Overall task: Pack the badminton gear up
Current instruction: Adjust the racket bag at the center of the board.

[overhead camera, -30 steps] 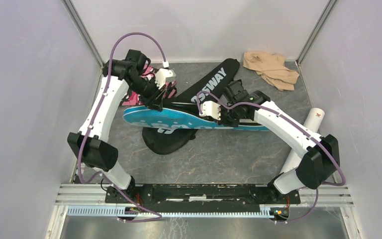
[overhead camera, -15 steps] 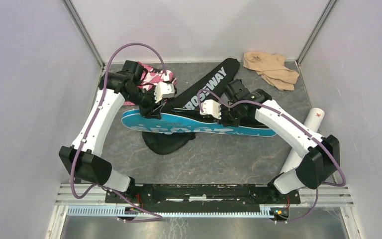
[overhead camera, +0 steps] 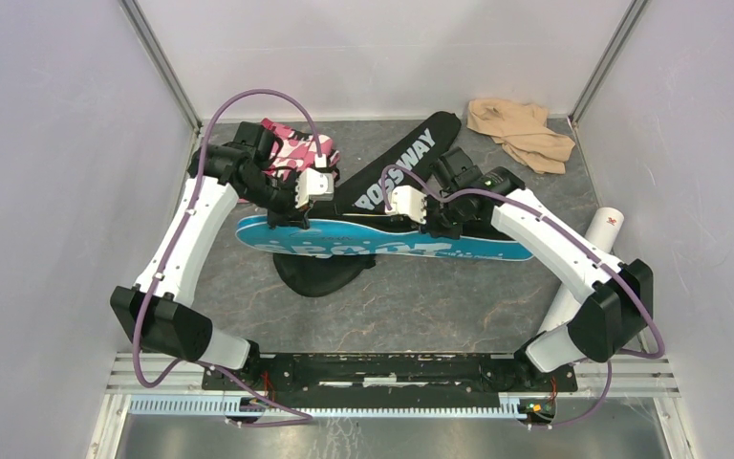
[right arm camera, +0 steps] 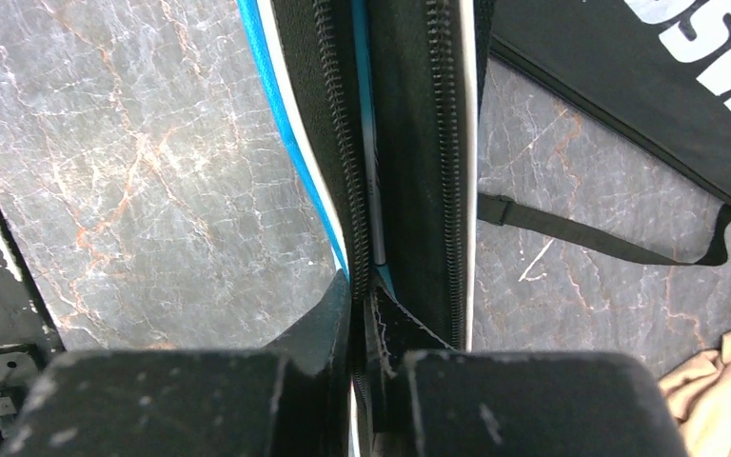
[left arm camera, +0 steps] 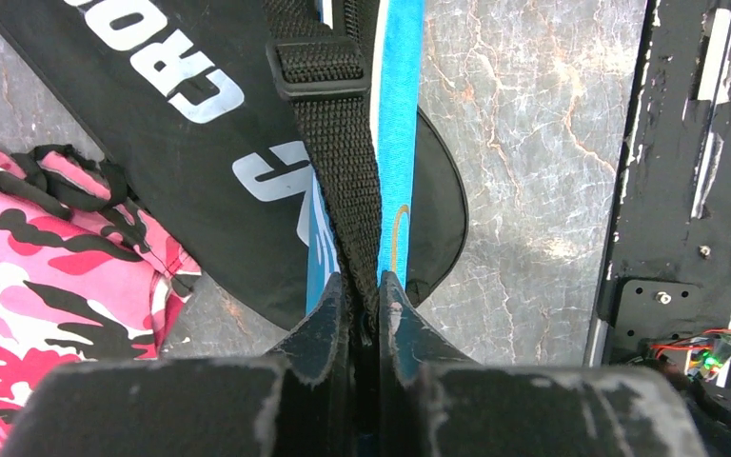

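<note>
The blue cover (overhead camera: 478,249) stretches left to right across the middle of the surface (overhead camera: 440,296), held by the 2 arms. Its left part crosses over the black cover (overhead camera: 411,158), which runs from the far middle toward the near left.

The left gripper (left arm camera: 364,286) is at the blue cover's left end. Its fingers (left arm camera: 324,324) are pressed almost together, pinching the cover's black webbing strap (left arm camera: 338,143) with a blue edge on either side of it.

The right gripper (right arm camera: 362,286) is near the middle of the cover's far edge. Its fingers (right arm camera: 328,314) are squeezed onto the cover's edge beside a black zip (right arm camera: 338,143).

The pink cloth (overhead camera: 291,148) is bunched at the far left, under the left arm and just beside the black cover. The beige cloth (overhead camera: 521,129) is crumpled in the far right corner. The tube (overhead camera: 602,229) lies along the right edge, partly hidden by the right arm.
</note>
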